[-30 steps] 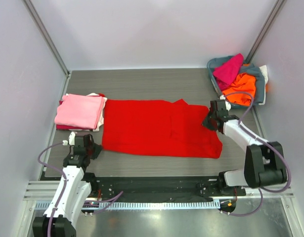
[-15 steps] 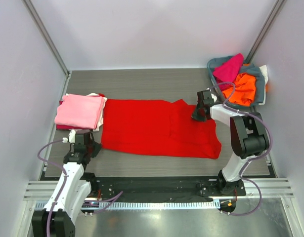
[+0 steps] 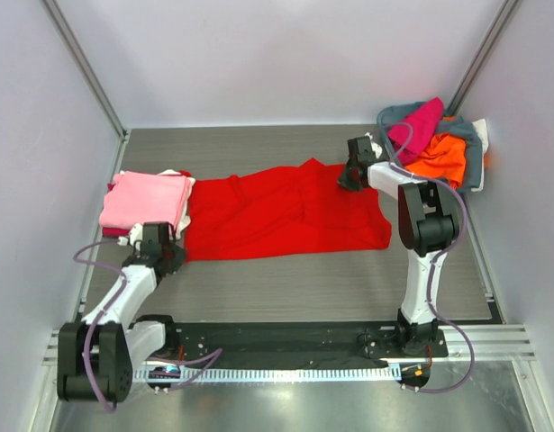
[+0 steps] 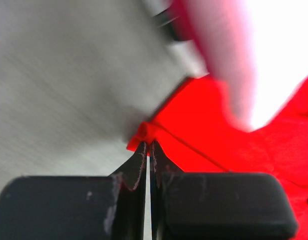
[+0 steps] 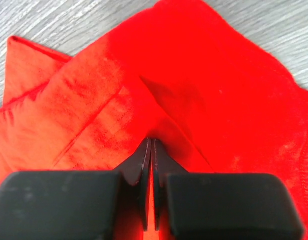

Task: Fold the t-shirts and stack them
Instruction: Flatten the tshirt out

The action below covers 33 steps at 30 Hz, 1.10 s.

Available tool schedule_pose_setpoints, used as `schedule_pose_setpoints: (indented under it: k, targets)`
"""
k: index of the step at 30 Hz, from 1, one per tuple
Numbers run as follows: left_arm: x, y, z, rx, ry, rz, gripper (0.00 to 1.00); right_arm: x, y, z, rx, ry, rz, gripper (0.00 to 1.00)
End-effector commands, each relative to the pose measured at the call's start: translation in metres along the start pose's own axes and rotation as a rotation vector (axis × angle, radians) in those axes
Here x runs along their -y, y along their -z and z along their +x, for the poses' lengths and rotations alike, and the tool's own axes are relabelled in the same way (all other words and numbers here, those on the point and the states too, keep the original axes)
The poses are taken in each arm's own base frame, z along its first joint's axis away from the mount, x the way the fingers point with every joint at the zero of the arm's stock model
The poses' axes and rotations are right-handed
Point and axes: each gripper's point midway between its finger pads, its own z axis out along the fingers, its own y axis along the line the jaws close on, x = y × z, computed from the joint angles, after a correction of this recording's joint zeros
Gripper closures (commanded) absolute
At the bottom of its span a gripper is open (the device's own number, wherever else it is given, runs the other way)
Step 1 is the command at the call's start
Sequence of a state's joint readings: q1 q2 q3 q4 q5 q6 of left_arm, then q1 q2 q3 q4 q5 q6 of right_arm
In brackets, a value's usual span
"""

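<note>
A bright red t-shirt (image 3: 286, 211) lies rumpled across the middle of the table. My left gripper (image 3: 173, 253) is at its near left corner, jaws shut on that corner (image 4: 146, 134). My right gripper (image 3: 346, 182) is at the shirt's far right edge, shut on a pinched fold of red cloth (image 5: 194, 75). A folded pink t-shirt (image 3: 146, 200) tops a small stack at the left, just beyond the left gripper. Magenta (image 3: 416, 126) and orange (image 3: 436, 162) t-shirts lie heaped in the basket at the back right.
The grey-blue basket (image 3: 476, 151) stands in the back right corner, close to the right arm's wrist. Walls enclose the table on the left, the back and the right. Bare grey tabletop (image 3: 286, 288) shows in front of the red shirt.
My right gripper closed on the red shirt's right edge and pulled it towards the back. My left gripper moved farther in with its corner. The shirt went from flat to rumpled.
</note>
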<state>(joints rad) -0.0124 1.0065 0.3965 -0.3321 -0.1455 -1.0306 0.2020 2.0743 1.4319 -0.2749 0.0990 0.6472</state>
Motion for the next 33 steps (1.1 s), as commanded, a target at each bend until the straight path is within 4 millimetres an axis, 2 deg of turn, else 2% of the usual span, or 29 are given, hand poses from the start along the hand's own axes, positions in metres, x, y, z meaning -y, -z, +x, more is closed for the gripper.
schedule_pose_setpoints:
  k: [1,2,4,5,6,8,9,11,12,14,15,16,17,18,20,21,24,26,28,30,33]
  targets:
    - [0.041,0.000,-0.030,0.068,0.002,0.093,1.00,0.006,0.006,-0.005,0.000,0.043,0.038,0.90]
    - [0.042,-0.001,-0.029,0.060,0.003,0.098,1.00,-0.002,0.020,-0.017,0.035,0.041,0.010,0.83]
    - [0.043,-0.003,-0.027,0.057,0.011,0.109,1.00,0.001,0.032,-0.014,0.042,0.047,-0.001,0.74]
    - [0.042,-0.003,-0.027,0.061,0.010,0.109,1.00,-0.006,0.053,-0.025,0.085,0.044,-0.041,0.66]
    - [0.040,-0.001,-0.027,0.067,0.013,0.113,1.00,0.002,0.058,-0.014,0.070,0.047,-0.031,0.63]
    - [0.039,0.001,-0.026,0.072,0.011,0.123,1.00,0.006,0.076,-0.011,0.087,0.039,-0.050,0.58]
    - [0.036,0.002,-0.025,0.072,0.011,0.123,1.00,0.012,0.094,-0.003,0.093,0.033,-0.064,0.58]
    - [0.036,0.005,-0.026,0.085,0.012,0.136,1.00,0.019,0.109,0.010,0.086,0.007,-0.074,0.58]
    - [0.032,0.005,-0.024,0.086,0.011,0.126,1.00,0.026,0.124,0.024,0.085,-0.007,-0.086,0.58]
    - [0.032,0.008,-0.026,0.098,0.009,0.133,1.00,0.033,0.137,0.038,0.088,-0.081,-0.103,0.58]
    - [0.031,0.009,-0.026,0.101,0.008,0.129,1.00,0.048,0.136,0.063,0.052,-0.097,-0.087,0.57]
    - [0.030,0.009,-0.027,0.103,0.005,0.129,1.00,0.044,0.151,0.065,0.078,-0.112,-0.124,0.58]
    - [0.031,0.010,-0.028,0.106,0.003,0.132,1.00,0.047,0.154,0.074,0.074,-0.133,-0.131,0.58]
    - [0.031,0.011,-0.028,0.106,0.003,0.132,1.00,0.059,0.152,0.091,0.053,-0.160,-0.108,0.58]
    - [0.032,0.013,-0.029,0.108,-0.001,0.135,1.00,0.061,0.161,0.099,0.065,-0.187,-0.127,0.59]
    - [0.032,0.014,-0.028,0.106,-0.003,0.136,1.00,0.072,0.158,0.111,0.054,-0.204,-0.104,0.59]
    - [0.032,0.016,-0.028,0.105,-0.008,0.139,1.00,0.086,0.159,0.122,0.065,-0.224,-0.079,0.59]
    - [0.032,0.017,-0.029,0.108,-0.009,0.141,1.00,0.094,0.159,0.121,0.090,-0.248,-0.053,0.59]
    - [0.032,0.019,-0.029,0.110,-0.007,0.142,1.00,0.101,0.157,0.124,0.097,-0.268,-0.028,0.59]
    - [0.033,0.020,-0.029,0.110,-0.007,0.147,1.00,0.112,0.151,0.127,0.107,-0.291,0.022,0.65]
    - [0.034,0.023,-0.031,0.114,-0.004,0.151,1.00,0.119,0.143,0.130,0.101,-0.310,0.070,0.66]
